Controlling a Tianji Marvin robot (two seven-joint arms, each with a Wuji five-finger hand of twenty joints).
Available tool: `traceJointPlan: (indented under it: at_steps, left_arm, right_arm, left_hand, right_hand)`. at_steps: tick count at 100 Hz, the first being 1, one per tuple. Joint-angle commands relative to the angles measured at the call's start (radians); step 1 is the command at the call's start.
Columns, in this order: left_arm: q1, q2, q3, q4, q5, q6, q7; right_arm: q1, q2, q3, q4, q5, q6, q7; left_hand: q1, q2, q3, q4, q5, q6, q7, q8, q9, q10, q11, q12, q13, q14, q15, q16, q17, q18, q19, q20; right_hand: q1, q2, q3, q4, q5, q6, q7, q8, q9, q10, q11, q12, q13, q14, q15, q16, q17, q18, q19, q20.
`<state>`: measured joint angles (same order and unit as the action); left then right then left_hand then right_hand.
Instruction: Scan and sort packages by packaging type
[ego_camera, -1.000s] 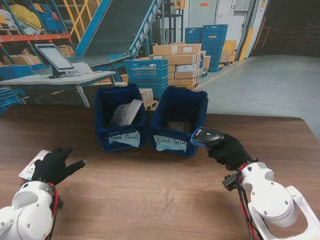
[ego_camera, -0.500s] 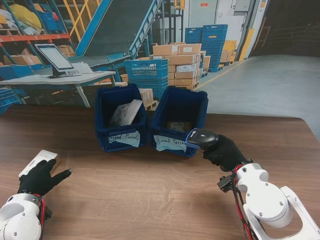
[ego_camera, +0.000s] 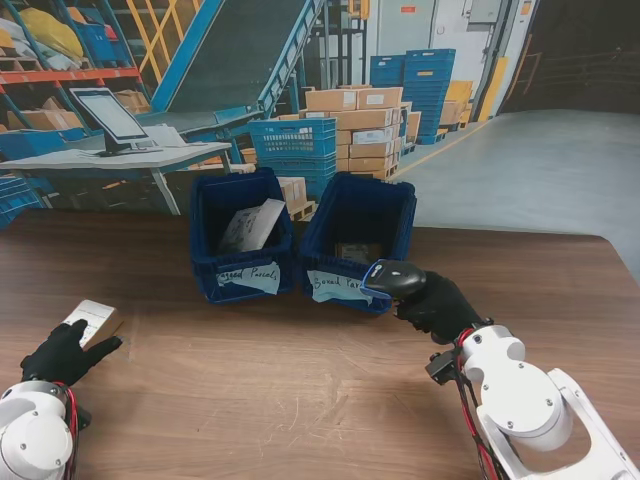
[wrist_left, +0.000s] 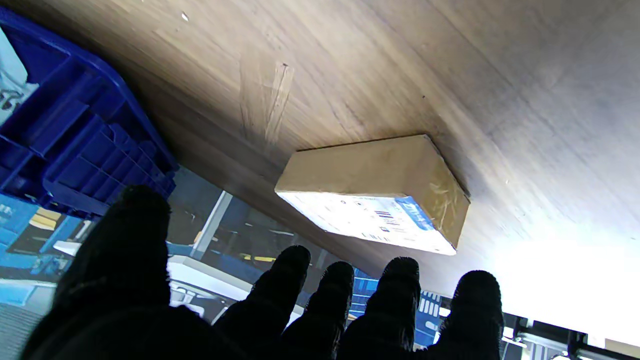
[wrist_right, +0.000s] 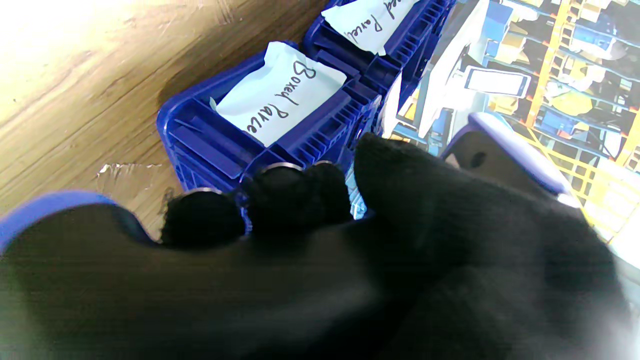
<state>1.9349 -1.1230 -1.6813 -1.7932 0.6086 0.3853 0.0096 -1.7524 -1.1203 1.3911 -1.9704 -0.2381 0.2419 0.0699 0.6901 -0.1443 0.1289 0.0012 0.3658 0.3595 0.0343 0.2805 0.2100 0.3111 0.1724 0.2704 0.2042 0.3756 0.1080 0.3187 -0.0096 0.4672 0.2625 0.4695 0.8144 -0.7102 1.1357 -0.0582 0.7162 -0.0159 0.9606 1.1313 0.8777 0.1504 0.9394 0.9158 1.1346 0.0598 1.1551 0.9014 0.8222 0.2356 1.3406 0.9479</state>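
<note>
Wood table, warehouse bkgd.

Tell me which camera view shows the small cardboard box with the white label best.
The left wrist view: the small brown cardboard box with a white printed label fills mid-frame, lying flat on the wooden table, apart from the fingertips. The stand view shows it small beside the left hand. The right wrist view misses it.
</note>
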Motion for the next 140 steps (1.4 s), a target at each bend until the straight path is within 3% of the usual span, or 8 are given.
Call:
traceJointPlan:
  at_steps: [1, 24, 45, 68, 96, 140]
  left_arm:
    - [-0.007, -0.004, -0.004, 0.005, 0.001, 0.007, -0.015]
    - [-0.025, 0.009, -0.021, 0.014, 0.034, 0.013, -0.068]
    - [-0.050, 0.032, -0.031, 0.048, 0.097, -0.004, -0.157]
    - [-0.084, 0.043, -0.044, 0.076, 0.098, 0.023, -0.208]
    - [-0.102, 0.066, -0.059, 0.080, 0.205, 0.040, -0.308]
    - [-0.150, 0.085, -0.031, 0.139, 0.336, 0.028, -0.383]
  right_arm:
    - [0.004, -0.007, -0.006, -0.002, 0.001, 0.002, 0.015]
    - [0.015, -0.008, -0.018, 0.005, 0.002, -0.003, 0.010]
    - [0.016, -0.010, -0.024, 0.011, 0.007, -0.008, 0.004]
    - [0.011, -0.009, -0.028, 0.015, 0.009, -0.017, 0.008]
    - [0.011, -0.011, -0.039, 0.030, 0.022, -0.024, 0.001]
    - [0.007, -0.010, -0.033, 0.043, 0.037, -0.025, 0.010]
  left_hand:
    - [0.009, 0.018, -0.012, 0.030, -0.042, 0.022, -0.019, -0.017, -0.050, 0.008, -0.012, 0.010, -0.046, 0.008, -0.027, -0.007, -0.020, -0.012, -0.040, 0.000]
    - [0.005, 0.015, -0.008, 0.027, -0.050, 0.021, -0.021, -0.020, -0.054, 0.005, -0.017, 0.009, -0.051, 0.004, -0.030, -0.007, -0.018, -0.012, -0.051, 0.006]
    - [-0.011, 0.019, -0.007, 0.025, -0.064, 0.032, -0.021, -0.017, -0.059, 0.004, -0.027, 0.010, -0.055, 0.002, -0.032, -0.008, -0.017, -0.014, -0.059, 0.010]
    - [-0.014, 0.028, -0.005, 0.023, -0.070, 0.032, -0.020, -0.015, -0.060, 0.004, -0.029, 0.016, -0.061, -0.002, -0.034, -0.008, -0.020, -0.017, -0.066, 0.015]
    - [-0.019, 0.043, -0.014, 0.023, -0.105, 0.042, -0.031, -0.016, -0.083, 0.003, -0.070, 0.010, -0.074, -0.003, -0.038, -0.009, -0.022, -0.019, -0.072, 0.023]
    - [-0.041, 0.064, -0.043, 0.024, -0.130, 0.060, -0.037, -0.020, -0.081, 0.012, -0.102, 0.022, -0.078, -0.003, -0.038, -0.010, -0.020, -0.016, -0.072, 0.030]
  right_hand:
    - [0.097, 0.067, 0.121, 0.021, 0.040, -0.060, 0.000, 0.000, 0.011, 0.023, -0.010, 0.009, 0.024, 0.006, 0.028, 0.019, 0.008, 0.002, 0.057, 0.024]
    - [0.096, 0.068, 0.122, 0.021, 0.039, -0.061, 0.000, 0.000, 0.011, 0.022, -0.009, 0.009, 0.024, 0.002, 0.028, 0.019, 0.008, 0.002, 0.058, 0.025]
    - [0.096, 0.068, 0.120, 0.021, 0.039, -0.061, 0.000, 0.000, 0.011, 0.023, -0.009, 0.008, 0.023, 0.003, 0.028, 0.018, 0.008, 0.002, 0.058, 0.025]
    - [0.096, 0.068, 0.120, 0.022, 0.039, -0.061, 0.000, -0.001, 0.011, 0.023, -0.009, 0.008, 0.024, 0.001, 0.029, 0.019, 0.010, 0.003, 0.060, 0.025]
    - [0.096, 0.069, 0.120, 0.021, 0.039, -0.061, 0.001, 0.000, 0.011, 0.023, -0.009, 0.009, 0.024, -0.001, 0.029, 0.018, 0.011, 0.002, 0.060, 0.024]
    - [0.096, 0.069, 0.120, 0.022, 0.039, -0.061, 0.001, -0.001, 0.011, 0.023, -0.008, 0.008, 0.025, 0.000, 0.030, 0.018, 0.013, 0.002, 0.062, 0.024]
